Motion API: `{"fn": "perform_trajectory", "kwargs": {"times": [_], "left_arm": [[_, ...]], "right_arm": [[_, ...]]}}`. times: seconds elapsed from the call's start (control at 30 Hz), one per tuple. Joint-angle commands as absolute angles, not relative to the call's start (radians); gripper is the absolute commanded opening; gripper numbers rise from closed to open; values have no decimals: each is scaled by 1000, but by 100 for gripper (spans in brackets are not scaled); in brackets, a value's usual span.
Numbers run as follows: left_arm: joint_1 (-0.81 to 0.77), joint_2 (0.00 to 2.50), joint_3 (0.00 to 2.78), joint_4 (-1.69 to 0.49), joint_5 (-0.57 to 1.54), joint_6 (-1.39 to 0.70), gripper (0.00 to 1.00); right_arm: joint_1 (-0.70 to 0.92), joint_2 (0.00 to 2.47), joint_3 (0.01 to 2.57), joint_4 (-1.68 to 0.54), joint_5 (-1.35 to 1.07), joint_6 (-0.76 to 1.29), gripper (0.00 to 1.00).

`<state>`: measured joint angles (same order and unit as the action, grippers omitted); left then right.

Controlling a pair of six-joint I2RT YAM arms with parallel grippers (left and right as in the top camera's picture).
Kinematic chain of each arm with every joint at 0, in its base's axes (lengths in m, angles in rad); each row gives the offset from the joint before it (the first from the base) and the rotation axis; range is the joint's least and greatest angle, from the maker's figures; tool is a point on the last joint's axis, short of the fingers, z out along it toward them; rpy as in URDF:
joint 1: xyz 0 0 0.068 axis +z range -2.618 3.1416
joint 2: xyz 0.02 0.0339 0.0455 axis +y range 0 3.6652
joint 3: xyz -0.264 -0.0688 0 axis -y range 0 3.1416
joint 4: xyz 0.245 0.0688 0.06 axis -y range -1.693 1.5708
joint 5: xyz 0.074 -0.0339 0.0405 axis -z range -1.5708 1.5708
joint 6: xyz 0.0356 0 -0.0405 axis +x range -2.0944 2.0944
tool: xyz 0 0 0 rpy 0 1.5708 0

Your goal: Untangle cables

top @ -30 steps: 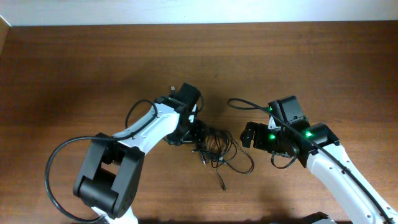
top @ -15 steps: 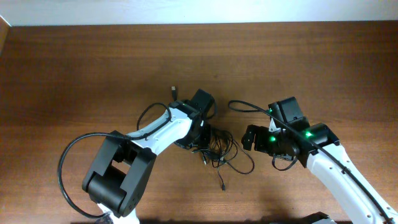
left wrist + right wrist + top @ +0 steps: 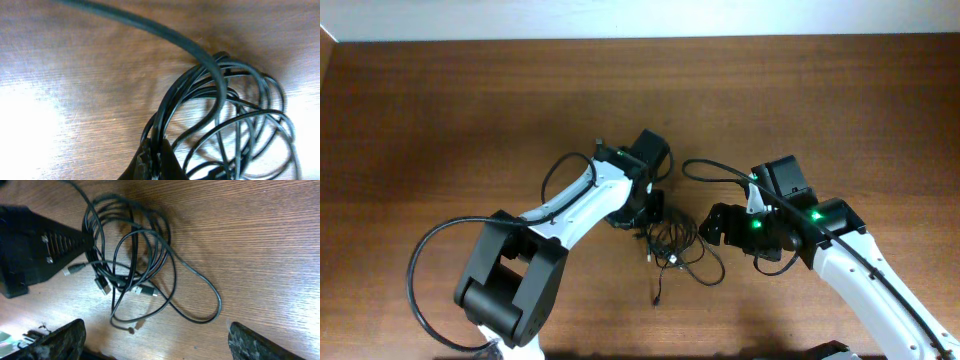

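two claws of mine are over the brown tabletop (image 3: 470, 100). the cables (image 3: 677, 245) lie as one black tangle near its middle, between the claws. my left claw (image 3: 655, 208) is at the left side of the tangle and is closed fully. in its wrist view the fingertips (image 3: 152, 159) press together and several strands of the cables (image 3: 235, 115) run into them, so it has hold of the tangle at its edge. from that point the loops spread out on the wood in overlapping rings. my right claw (image 3: 715, 226) is just beside the right side of the tangle and stands wide open, holding nothing. in its wrist view the two fingers (image 3: 57, 340) are at the bottom corners, and the cables (image 3: 135, 265) lie ahead, apart from both. there the left claw (image 3: 30, 250) touches the far left loop, and a few small plugs (image 3: 145, 290) lie inside the loops. one loose end (image 3: 658, 297) goes out of the tangle toward the near edge of the tabletop.
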<state>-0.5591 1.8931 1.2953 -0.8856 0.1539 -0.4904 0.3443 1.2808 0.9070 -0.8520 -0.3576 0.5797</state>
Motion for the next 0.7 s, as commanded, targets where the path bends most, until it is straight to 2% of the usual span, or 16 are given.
{"fn": "perform_trajectory", "kwargs": {"times": [0.0,0.07,0.1,0.17,0.3,0.33,0.4,0.67], "left_arm": [[-561,1887,1369,-907,168,-485,0],[-561,1879,1381,-912,168,-485,0],[-560,1870,1381,-913,169,-485,0],[-560,1812,1381,-914,168,-485,0],[-560,1781,1381,-914,168,-485,0],[-560,1776,1381,-914,169,-486,0],[-560,1750,1381,-913,168,-485,0],[-560,1656,1382,-868,207,-486,0]], "right_arm": [[340,1269,926,-848,-438,578,92],[340,1269,926,-849,-516,589,89],[340,1269,926,-850,-533,641,75],[340,1269,926,-849,-588,796,74],[340,1269,926,-838,-573,854,81],[340,1269,926,-836,-535,854,70],[340,1269,926,-814,-539,855,62],[340,1269,926,-796,-538,900,62]]}}
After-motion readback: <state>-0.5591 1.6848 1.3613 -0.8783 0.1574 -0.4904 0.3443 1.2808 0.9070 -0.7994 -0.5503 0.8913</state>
